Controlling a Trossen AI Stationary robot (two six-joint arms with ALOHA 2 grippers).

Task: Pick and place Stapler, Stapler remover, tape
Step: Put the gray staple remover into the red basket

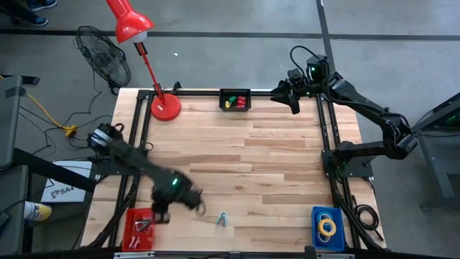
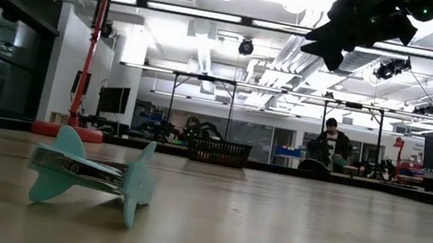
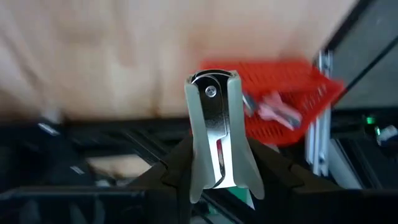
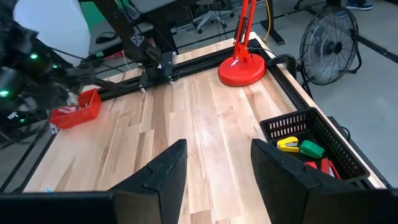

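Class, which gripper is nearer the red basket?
Left. The left gripper, holding a staple remover, hovers beside the red basket; the right gripper sits at the far corner.

Red basket [image 1: 138,229], blue bin [image 1: 328,227], pale teal staple remover [image 2: 91,173].

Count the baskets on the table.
3: black basket at the far edge, red basket at the near left corner, blue basket at the near right corner.
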